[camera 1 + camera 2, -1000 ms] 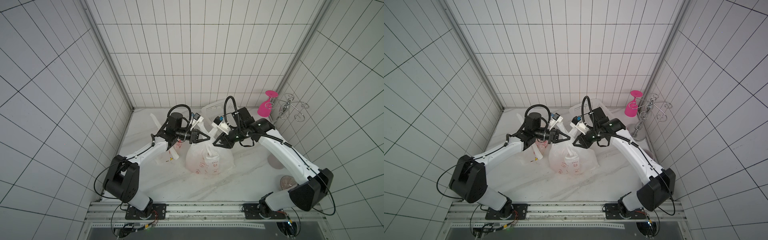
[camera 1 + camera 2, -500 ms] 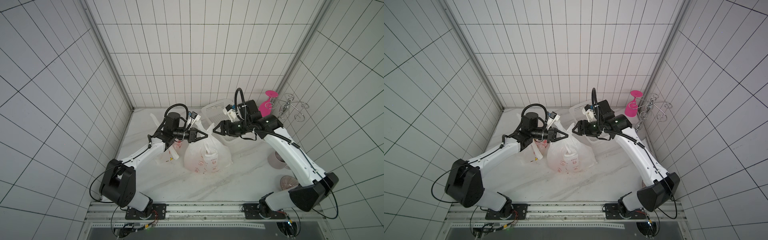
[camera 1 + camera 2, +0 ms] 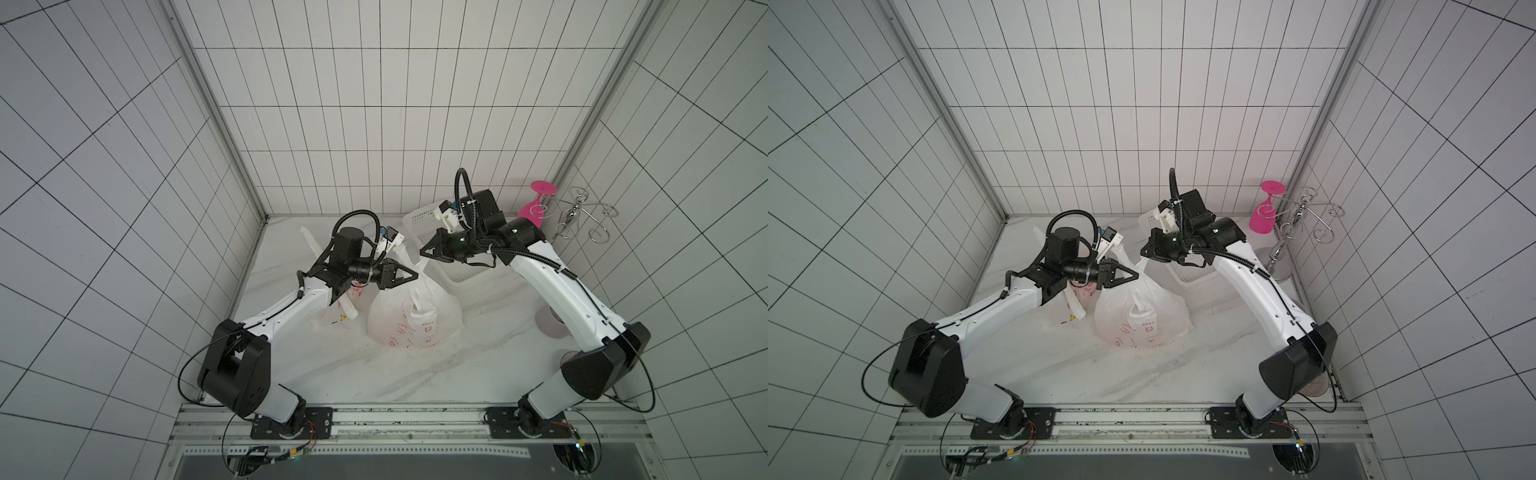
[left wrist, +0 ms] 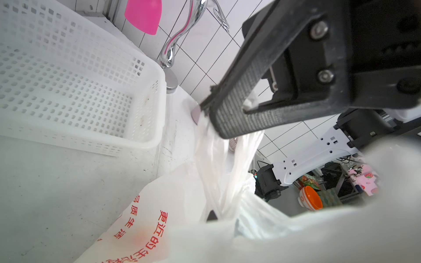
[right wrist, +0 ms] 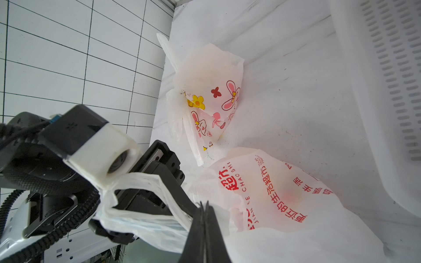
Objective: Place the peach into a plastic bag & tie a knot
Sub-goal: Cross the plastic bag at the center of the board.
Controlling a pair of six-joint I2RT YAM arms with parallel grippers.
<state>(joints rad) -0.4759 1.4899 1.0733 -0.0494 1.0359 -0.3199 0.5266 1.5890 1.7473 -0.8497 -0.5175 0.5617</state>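
- Left claw is pinched shut at its tips, and a white strip of the plastic bag is caught between them.
- Up close, in the left wrist view, a strip hangs down from the tips of the right claw to the bag.
- More loose plastic lies over the top of the left claw, as the right wrist view shows.
- Right claw is squeezed all the way shut too. Its tips sit right by a raised bit of the bag, and plastic is caught in them.
- Both claws point at each other, close together, above the bag.
- The plastic bag sits on the white table between the two arms. It has red writing on it, and its top is pulled up to a point.
- The peach is inside the bag. It shows only as a soft red glow through the thin plastic.
- A second bag, with bunnies and flowers on it, lies on the table beside the first one, under the left arm.
- A white basket stands at the back of the table, below the right claw.
- A pink glass hangs upside down on a shiny metal rack in the back corner, near the basket.
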